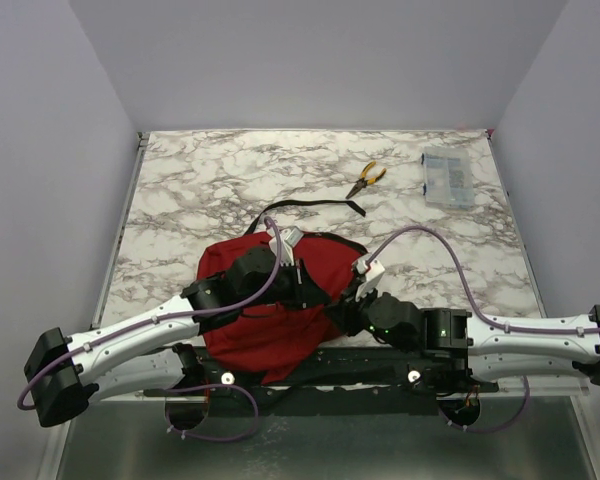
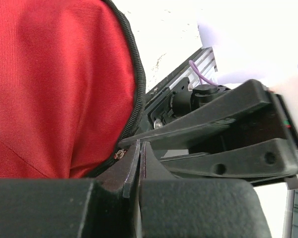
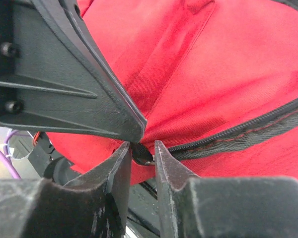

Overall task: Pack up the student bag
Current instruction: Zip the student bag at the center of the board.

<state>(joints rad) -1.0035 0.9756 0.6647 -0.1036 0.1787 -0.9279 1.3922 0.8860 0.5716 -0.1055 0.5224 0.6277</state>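
Two items beyond student bag [image 1: 270, 340]: pliers [image 1: 366, 178], clear box [image 1: 448, 180]; strap [image 1: 300, 204] between.

The large dark red soft fabric backpack [image 1: 280, 345] rests, its zipper edge held up, on the white-and-grey marbled surface [image 1: 200, 180], near its front edge. A black zipper [image 3: 248, 130] runs open along its edge, and a black strap [image 1: 310, 202] trails toward the far side.
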